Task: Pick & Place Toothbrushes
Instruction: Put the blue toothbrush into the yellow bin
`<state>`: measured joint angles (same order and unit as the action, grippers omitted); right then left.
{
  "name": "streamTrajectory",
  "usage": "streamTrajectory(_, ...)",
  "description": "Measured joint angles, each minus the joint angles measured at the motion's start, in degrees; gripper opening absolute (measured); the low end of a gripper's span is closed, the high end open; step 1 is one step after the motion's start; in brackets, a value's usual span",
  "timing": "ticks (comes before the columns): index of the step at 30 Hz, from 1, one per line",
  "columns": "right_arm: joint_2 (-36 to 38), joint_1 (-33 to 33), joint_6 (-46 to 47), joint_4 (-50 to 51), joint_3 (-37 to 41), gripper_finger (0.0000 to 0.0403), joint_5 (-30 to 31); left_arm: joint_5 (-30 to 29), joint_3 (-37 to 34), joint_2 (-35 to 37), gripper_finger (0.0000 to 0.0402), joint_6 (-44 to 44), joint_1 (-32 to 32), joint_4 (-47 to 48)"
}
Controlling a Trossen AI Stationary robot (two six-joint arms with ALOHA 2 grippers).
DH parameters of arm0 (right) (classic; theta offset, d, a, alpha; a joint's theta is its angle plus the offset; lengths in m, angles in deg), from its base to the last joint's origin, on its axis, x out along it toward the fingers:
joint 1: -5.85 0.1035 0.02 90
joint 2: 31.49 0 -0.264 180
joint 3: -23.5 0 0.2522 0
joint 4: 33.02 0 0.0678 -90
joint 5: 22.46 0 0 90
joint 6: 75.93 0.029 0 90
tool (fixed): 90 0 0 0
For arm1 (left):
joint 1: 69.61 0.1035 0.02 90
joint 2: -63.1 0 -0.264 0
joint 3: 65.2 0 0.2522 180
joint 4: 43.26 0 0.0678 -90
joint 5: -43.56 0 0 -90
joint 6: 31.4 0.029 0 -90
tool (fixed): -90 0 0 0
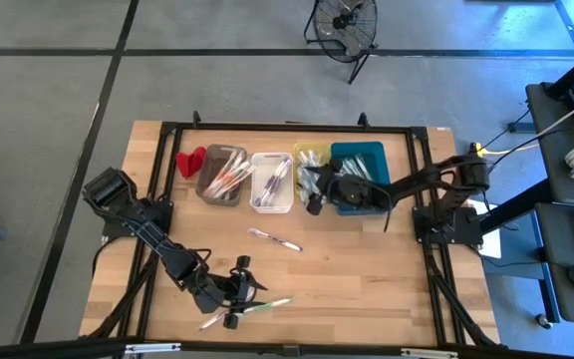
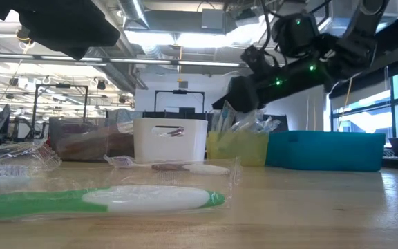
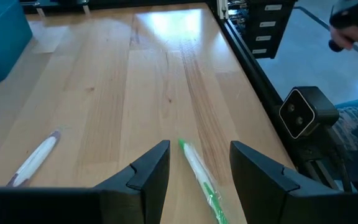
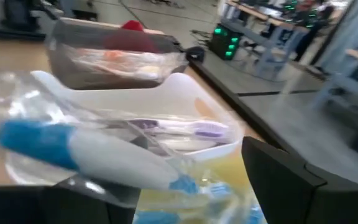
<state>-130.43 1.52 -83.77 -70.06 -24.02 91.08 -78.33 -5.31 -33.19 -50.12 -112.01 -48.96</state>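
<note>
Left tool (image 3: 194, 180) hangs open over the counter (image 3: 166, 74), its fingers straddling a green brush (image 3: 197, 177) that lies between them; a clean pick calls for a straight descent, centred on the handle, closing only once low. Beyond it lies a purple brush (image 1: 274, 239). Farther off, the right tool (image 1: 314, 189), jaws parted, hovers at the yellow bin (image 1: 307, 155), a wrapped blue brush (image 4: 86, 152) just before it, seemingly let go.

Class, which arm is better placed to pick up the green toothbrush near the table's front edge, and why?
Left. The left gripper hangs open with the green toothbrush between its fingers; the right gripper is far off over the yellow bin.
</note>
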Motion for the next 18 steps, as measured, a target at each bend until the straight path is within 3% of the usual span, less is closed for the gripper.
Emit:
streamTrajectory(6,4.78,1.66,0.72,6.55,0.00,0.0267,5.53,0.01,0.00,0.00,0.0162,0.00,0.00,0.00)
streamTrajectory(13,8.08,2.91,8.01,19.69,0.00,0.0254,5.63,0.02,0.00,0.00,0.0162,0.00,0.00,0.00)
streamTrajectory(18,8.11,3.10,10.50,20.28,0.00,0.0238,4.86,0.02,0.00,0.00,0.0162,0.42,0.00,0.00)
